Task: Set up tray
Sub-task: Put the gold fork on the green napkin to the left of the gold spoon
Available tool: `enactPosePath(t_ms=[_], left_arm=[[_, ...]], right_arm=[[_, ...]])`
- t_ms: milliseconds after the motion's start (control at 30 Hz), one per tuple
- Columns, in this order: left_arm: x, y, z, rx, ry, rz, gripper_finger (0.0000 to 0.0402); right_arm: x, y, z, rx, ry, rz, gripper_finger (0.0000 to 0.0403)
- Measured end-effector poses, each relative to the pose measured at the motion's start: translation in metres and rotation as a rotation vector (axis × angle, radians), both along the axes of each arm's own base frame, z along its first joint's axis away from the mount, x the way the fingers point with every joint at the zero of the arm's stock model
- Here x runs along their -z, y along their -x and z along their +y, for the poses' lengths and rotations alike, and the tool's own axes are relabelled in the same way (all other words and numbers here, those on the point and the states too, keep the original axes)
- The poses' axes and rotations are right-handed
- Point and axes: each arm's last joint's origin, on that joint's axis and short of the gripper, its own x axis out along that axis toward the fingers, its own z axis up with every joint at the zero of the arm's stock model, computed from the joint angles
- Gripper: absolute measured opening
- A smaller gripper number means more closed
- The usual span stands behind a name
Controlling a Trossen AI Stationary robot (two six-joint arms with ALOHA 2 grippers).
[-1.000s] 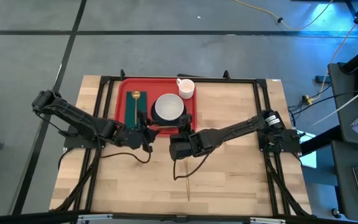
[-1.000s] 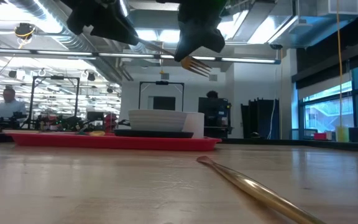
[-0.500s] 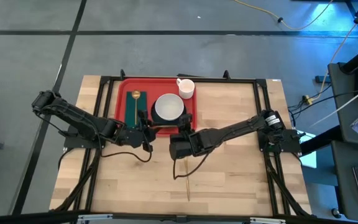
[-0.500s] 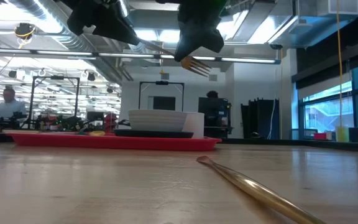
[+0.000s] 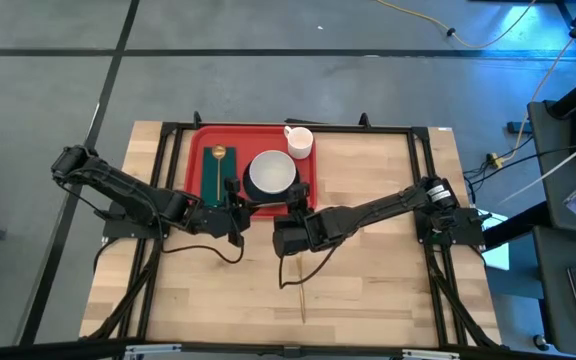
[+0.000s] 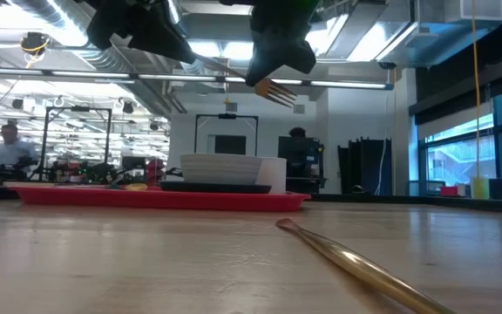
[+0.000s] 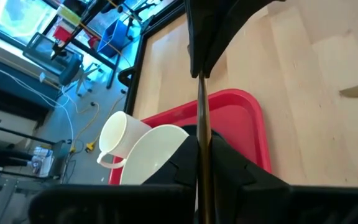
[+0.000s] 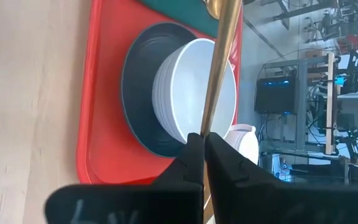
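While held aloft, slender golden fork (image 6: 274, 90)

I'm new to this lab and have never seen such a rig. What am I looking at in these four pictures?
These are two dark robot arms working at a wooden table. One camera looks straight down from above, one sits at table-top height, and one rides on each arm's wrist.

At the back of the table lies a red tray. It carries a white bowl on a dark plate, a white mug, and a green napkin with a gold spoon on it.

The left claw and right claw meet at the tray's near edge. Both appear to grip one gold fork in the air. Another gold utensil lies on the bare table.
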Motion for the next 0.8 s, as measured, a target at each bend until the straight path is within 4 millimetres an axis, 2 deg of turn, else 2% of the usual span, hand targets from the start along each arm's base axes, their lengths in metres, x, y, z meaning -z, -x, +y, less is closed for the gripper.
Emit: enactPosePath(t_ms=[167,300,467,667,800], left_arm=[[0.000,0.000,0.000,-0.017,0.034,-0.018,0.0017],[0.001,0.002,0.001,-0.053,0.050,-0.016,0.0017],[0.003,0.004,0.002,-0.063,0.054,-0.004,0.0017],[0.004,0.008,0.005,-0.157,0.070,-0.027,0.0017],[0.005,0.023,0.011,-0.310,0.153,-0.065,0.0017]], right_arm=[[0.000,0.002,0.001,-0.012,0.024,0.035,0.0021],[-0.001,0.003,0.001,0.030,0.050,-0.003,0.0038],[-0.004,0.008,0.001,0.020,-0.004,0.018,0.0093],[-0.029,0.024,0.002,0.036,-0.059,-0.037,0.0193],[-0.062,0.055,-0.004,0.141,-0.140,-0.127,0.0233]])
